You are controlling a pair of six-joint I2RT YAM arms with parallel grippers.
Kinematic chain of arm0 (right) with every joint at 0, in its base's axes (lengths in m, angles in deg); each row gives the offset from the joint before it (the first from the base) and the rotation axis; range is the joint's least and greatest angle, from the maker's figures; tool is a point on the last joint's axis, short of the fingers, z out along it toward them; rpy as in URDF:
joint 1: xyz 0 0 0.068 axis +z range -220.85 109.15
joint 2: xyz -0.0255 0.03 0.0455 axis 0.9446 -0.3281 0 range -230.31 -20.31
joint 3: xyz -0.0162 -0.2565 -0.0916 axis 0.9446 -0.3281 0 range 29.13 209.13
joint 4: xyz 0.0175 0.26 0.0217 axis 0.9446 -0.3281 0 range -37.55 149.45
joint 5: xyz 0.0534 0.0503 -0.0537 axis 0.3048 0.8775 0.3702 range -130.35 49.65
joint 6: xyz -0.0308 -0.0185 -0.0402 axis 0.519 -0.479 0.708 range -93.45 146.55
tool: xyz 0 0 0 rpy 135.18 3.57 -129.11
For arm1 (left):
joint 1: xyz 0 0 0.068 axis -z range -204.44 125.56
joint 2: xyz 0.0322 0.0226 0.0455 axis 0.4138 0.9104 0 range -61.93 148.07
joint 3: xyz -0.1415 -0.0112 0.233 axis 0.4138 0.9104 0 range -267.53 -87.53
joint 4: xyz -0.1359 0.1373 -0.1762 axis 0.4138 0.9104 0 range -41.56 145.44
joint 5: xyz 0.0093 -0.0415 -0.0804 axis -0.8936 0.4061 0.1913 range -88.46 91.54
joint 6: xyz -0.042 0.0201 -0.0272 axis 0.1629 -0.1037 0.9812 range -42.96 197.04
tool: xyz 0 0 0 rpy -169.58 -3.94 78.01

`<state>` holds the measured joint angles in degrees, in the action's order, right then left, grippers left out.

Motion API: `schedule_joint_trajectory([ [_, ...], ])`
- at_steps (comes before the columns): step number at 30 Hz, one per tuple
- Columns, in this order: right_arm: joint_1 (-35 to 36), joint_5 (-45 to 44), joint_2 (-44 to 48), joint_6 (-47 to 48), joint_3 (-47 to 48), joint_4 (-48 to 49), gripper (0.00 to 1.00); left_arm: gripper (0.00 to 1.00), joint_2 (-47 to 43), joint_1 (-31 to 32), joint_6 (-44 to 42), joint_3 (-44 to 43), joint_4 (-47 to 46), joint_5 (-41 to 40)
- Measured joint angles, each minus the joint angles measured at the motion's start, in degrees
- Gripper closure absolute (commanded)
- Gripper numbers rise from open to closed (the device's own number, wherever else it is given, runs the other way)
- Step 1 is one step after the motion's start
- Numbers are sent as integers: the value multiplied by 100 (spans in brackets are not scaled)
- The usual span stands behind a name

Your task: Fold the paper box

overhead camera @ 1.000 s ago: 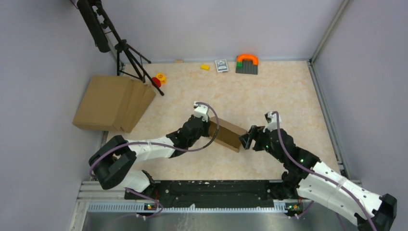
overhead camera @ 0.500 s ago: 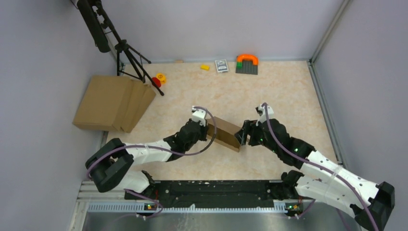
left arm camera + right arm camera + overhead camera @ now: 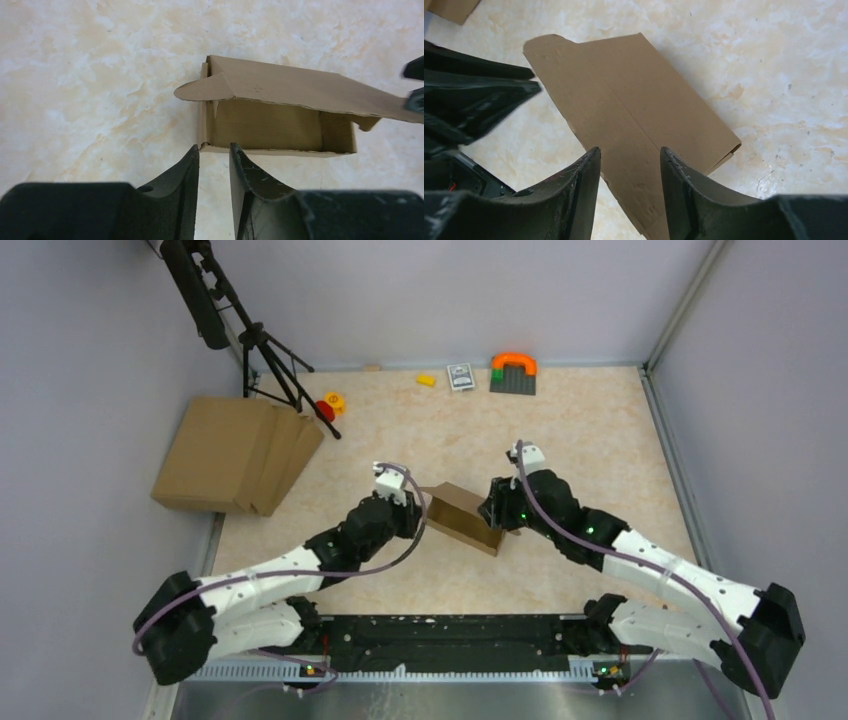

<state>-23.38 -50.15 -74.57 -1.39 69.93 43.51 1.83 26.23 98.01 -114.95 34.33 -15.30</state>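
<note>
Sitting mid-counter (image 3: 600, 440) in the top view, the box (image 3: 462, 517) is lying between the left claw (image 3: 421, 512) and right claw (image 3: 492, 511), lid half raised. Left wrist view: fingers are standing narrowly parted, gripping nothing, just short of the box's corner. Right wrist view: fingers are standing spread wide over the lid.

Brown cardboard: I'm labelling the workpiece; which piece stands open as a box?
The small paper box at the centre, its flap raised over an open cavity. The bigger cardboard pile at far left lies flat.
</note>
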Motion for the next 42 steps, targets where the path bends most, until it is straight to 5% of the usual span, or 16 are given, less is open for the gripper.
schedule_joint_trajectory([
  [6,-2,240,-511,94,-20,199,58,53,-1217,-2,380,-170,1467,4],
  [15,-2,372,-643,22,-680,520,58,53,-1464,-1023,739,-387,2262,1147],
  [31,-13,299,-828,-260,-942,654,62,87,1060,-1244,4,-1996,2487,2570],
  [42,-13,186,-1071,-422,-988,743,77,91,2116,-1364,-15,-1934,2236,3075],
])
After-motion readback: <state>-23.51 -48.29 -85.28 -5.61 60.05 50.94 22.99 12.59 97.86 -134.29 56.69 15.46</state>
